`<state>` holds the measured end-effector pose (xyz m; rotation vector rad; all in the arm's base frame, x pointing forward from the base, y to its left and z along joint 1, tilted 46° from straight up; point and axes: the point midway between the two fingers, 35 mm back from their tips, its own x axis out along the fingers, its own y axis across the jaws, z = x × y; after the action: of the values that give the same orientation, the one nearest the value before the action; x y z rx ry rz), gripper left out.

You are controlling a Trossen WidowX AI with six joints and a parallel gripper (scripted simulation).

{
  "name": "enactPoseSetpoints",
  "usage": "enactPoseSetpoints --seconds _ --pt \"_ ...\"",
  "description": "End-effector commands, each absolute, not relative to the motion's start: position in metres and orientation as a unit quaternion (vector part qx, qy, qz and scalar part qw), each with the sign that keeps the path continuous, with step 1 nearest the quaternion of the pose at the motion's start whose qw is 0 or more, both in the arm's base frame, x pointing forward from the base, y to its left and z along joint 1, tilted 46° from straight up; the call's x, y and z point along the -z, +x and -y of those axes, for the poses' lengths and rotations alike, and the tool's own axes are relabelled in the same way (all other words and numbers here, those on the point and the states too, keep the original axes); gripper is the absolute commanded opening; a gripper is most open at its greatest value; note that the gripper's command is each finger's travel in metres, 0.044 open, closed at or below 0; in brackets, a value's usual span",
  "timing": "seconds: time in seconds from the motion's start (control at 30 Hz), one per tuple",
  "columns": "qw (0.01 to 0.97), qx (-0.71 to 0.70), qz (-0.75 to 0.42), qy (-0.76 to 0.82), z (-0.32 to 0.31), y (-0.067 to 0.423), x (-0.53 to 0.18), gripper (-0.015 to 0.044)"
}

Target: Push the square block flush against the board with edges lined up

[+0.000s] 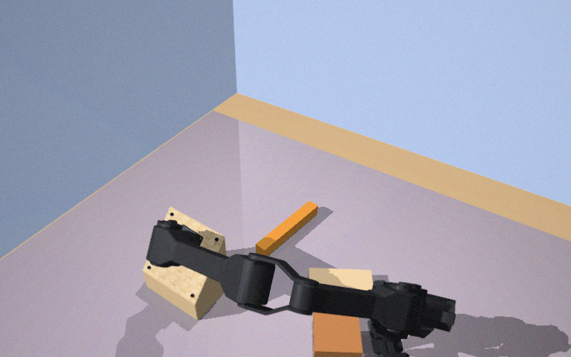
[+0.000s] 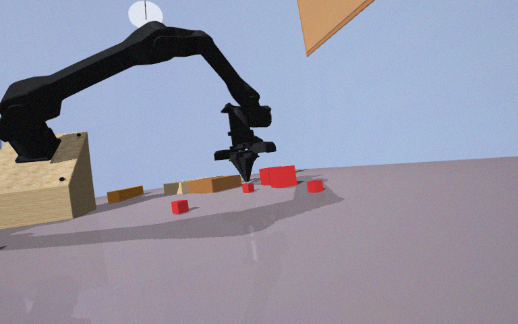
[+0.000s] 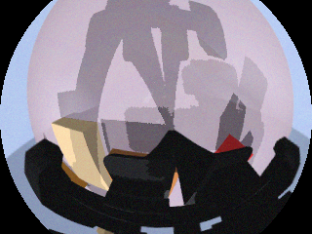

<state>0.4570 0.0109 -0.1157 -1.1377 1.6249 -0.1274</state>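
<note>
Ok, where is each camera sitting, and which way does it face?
Top: high up, looking down at a slant toward the room corner; shows the arm reaching from its wooden base over the block.
Exterior: near the floor, looking sideways at the whole arm and the shut tool pointing down.
Wrist: on the arm's end, looking down past the tool's fingers.
Shared: top and exterior both show the board, block and base.
</note>
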Motion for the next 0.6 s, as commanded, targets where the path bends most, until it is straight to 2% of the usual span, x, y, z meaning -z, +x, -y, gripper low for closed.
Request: enactPoseSetpoints --seconds 0.0,0.33,0.57 --pt "0.546 0.056 -0.685 -0.479 -0.013 0.461 0.119 0.0000" --pt "0.546 0.056 -0.685 -0.479 -0.020 0.473 0.125 0.0000" --pt "0.546 0.055 -0.685 -0.478 -0.058 0.467 0.085 0.0000"
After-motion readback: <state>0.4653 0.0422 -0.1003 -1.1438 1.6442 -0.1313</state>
